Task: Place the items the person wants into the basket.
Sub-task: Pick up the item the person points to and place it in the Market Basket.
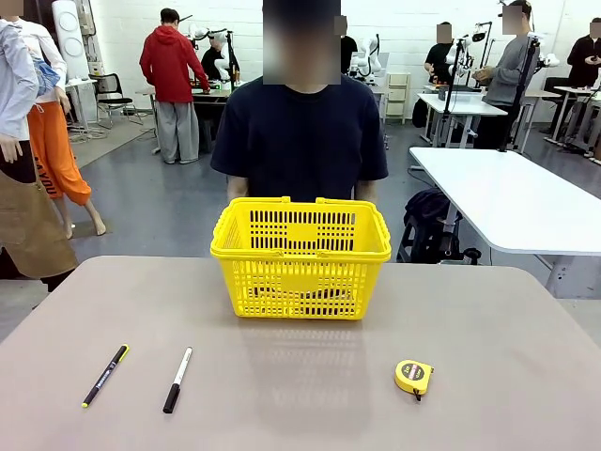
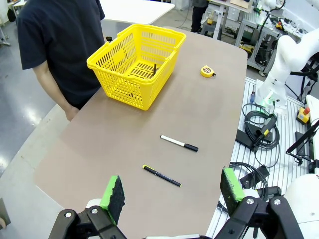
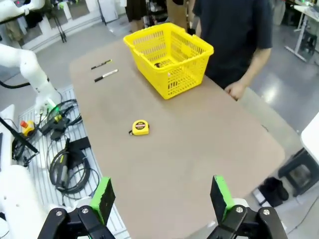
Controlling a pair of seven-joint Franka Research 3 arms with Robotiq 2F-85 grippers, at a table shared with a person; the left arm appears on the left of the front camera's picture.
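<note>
The yellow basket (image 1: 300, 258) stands at the table's far middle, right in front of the person (image 1: 299, 141) in a dark navy T-shirt. Something dark (image 2: 154, 68) lies inside the basket (image 2: 137, 62); I cannot tell what it is. A small round yellow tape measure (image 1: 414, 377) lies alone on the near right of the table. My left gripper (image 2: 172, 189) hovers open high over the table's left end, holding nothing. Over the right end, my right gripper (image 3: 162, 196) is open and empty too, well short of the tape measure (image 3: 140, 127) and the basket (image 3: 169, 57).
A black pen with a yellow end (image 1: 105, 375) and a black-and-white marker (image 1: 177, 379) lie side by side on the near left. The person's hand (image 3: 234, 90) hangs at the far table edge. Cables and arm bases (image 2: 259, 134) sit off the table's near side.
</note>
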